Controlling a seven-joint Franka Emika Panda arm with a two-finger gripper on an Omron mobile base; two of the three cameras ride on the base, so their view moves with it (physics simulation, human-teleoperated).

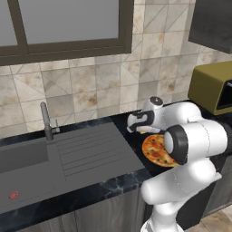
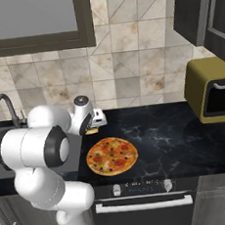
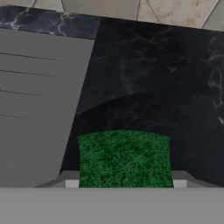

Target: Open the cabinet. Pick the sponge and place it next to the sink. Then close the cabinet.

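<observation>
I'm holding the sponge [image 3: 124, 158] clamped between the fingers [image 3: 124, 183], green side facing the hand camera, hanging over the dark counter [image 3: 153, 87]. The sink's [image 3: 39, 96] ribbed drainboard is lying just off to the side, so the counter beside it is basically straight down from here.

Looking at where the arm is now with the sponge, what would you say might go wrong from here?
1. The sponge sits between the tool's fingers above dark counter, right beside the sink's drainboard; released askew, it may land on the drainboard rather than beside it.
2. The pizza lies just below the arm; a low retreat might brush it.
3. The upper cabinet is off to the right, so swinging carelessly that way risks a knock.
</observation>
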